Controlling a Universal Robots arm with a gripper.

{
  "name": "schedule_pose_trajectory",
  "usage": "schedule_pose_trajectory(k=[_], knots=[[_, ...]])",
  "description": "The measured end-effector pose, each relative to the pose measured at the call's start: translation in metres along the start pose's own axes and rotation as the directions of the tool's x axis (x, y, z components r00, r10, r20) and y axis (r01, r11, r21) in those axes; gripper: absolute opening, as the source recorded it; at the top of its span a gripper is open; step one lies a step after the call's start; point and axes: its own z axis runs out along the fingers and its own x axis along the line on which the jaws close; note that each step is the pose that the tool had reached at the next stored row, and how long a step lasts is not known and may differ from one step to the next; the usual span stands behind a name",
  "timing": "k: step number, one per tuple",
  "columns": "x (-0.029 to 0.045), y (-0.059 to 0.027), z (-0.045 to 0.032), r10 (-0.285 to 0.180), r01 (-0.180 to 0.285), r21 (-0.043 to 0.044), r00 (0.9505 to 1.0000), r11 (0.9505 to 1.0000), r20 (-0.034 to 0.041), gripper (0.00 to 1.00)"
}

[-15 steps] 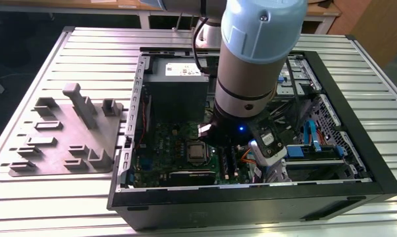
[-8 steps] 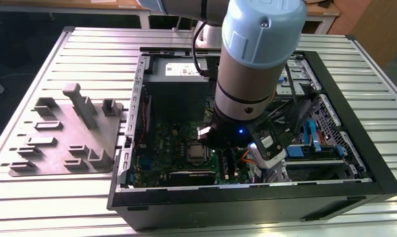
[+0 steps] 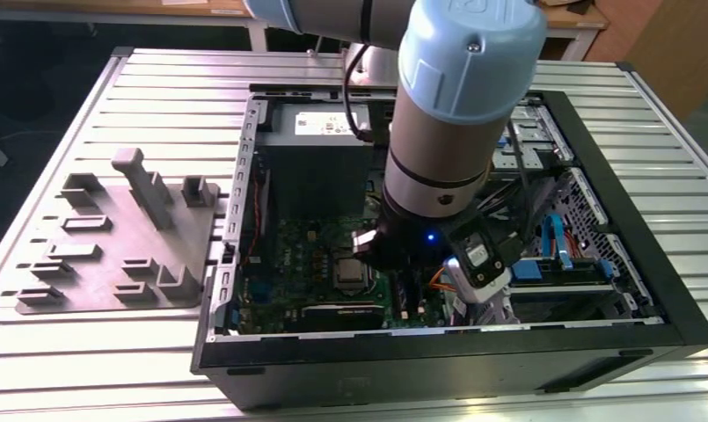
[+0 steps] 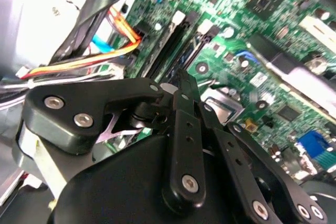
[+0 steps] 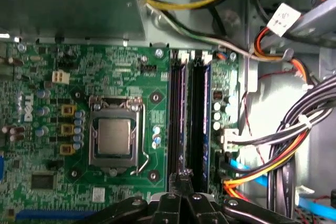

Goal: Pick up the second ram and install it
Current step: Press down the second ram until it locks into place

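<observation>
My gripper [image 5: 181,178] is down inside the open computer case [image 3: 635,264], just above the green motherboard [image 5: 121,72]. Its fingers are shut together, and I see nothing between them. They sit over the near end of the second long black memory slot from the processor socket [image 5: 114,139]. The second ram [image 5: 180,114], a dark narrow stick, lies along that slot under the fingertips. Beside it, another dark stick with a blue edge [image 5: 205,108] stands two slots over. In the second wrist view the fingertips [image 4: 185,85] point at the same pair of slots [image 4: 176,43].
A grey holder plate [image 3: 119,246] with upright blocks lies on the slatted table at the exterior view's left. Bundles of orange, yellow and grey cables [image 5: 283,156] crowd the side of the slots away from the socket. The power supply [image 3: 318,127] fills the far end of the case.
</observation>
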Motion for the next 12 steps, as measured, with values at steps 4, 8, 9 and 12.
schedule_pose_trajectory(k=[4,8,9,12], knots=[[-0.0004,-0.0021,0.0017,-0.001,0.001,0.014,1.0,0.9999,-0.0028,0.1],[-0.003,-0.0047,0.0035,0.0,0.0,0.0139,1.0,0.9999,-0.0052,0.1],[-0.0034,-0.0051,0.0037,0.0,0.0,0.0139,1.0,0.9999,-0.0061,0.1],[-0.0038,-0.0055,0.0051,0.0,0.0,0.0138,1.0,0.9999,-0.0066,0.1]])
